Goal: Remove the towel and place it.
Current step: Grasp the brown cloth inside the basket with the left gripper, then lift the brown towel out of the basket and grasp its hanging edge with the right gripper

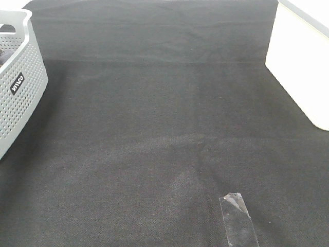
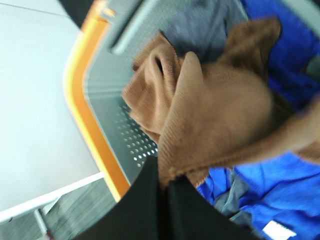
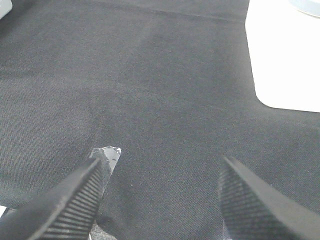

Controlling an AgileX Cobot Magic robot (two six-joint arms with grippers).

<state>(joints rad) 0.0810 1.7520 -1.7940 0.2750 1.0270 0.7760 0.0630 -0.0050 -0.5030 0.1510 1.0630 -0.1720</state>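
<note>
The reddish-brown towel [image 2: 215,105] shows only in the left wrist view, bunched and lifted. My left gripper [image 2: 162,182] is shut on its lower folds. Under the towel is a grey perforated basket with an orange rim [image 2: 87,125], holding blue cloth [image 2: 280,190] and grey cloth [image 2: 205,25]. My right gripper [image 3: 162,162] hangs open over the black table cloth [image 3: 165,90] with nothing between its fingers. In the exterior high view neither arm nor the towel appears.
A grey perforated basket [image 1: 20,87] stands at the left edge of the black cloth [image 1: 154,128]. A white container [image 1: 300,67] sits at the right, also seen as the white container [image 3: 285,55]. A strip of clear tape [image 1: 237,216] lies near the front; the tape [image 3: 111,152] is by my right gripper's finger.
</note>
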